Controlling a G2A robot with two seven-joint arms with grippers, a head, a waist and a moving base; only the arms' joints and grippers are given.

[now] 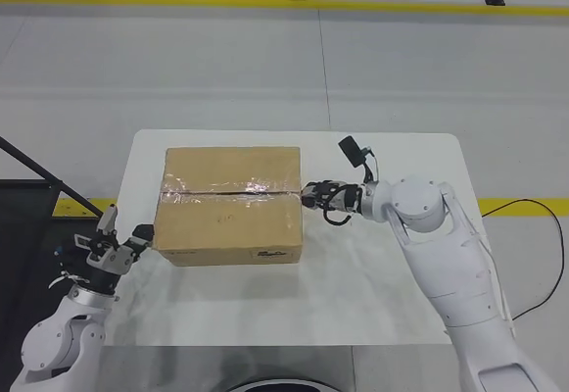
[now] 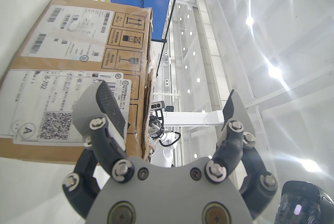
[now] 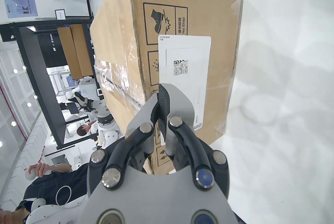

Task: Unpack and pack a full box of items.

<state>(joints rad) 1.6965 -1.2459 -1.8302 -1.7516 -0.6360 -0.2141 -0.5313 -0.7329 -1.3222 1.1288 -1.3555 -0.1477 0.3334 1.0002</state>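
A closed cardboard box (image 1: 230,204) sealed with clear tape along its top seam stands on the white table (image 1: 382,284). My left gripper (image 1: 127,235) is open at the box's left end; one finger (image 2: 109,105) lies in front of the labelled side of the box (image 2: 65,58), the other stands out in free air. My right gripper (image 1: 311,194) is shut at the box's right end, at the height of the taped seam. Its fingertips (image 3: 163,102) are pressed together against the upper edge of the box (image 3: 167,34), near the white label.
The table's front half and right side are bare white surface. A black stand pole (image 1: 20,157) slants along the floor past the table's left edge, and a black-framed rack stands to the left.
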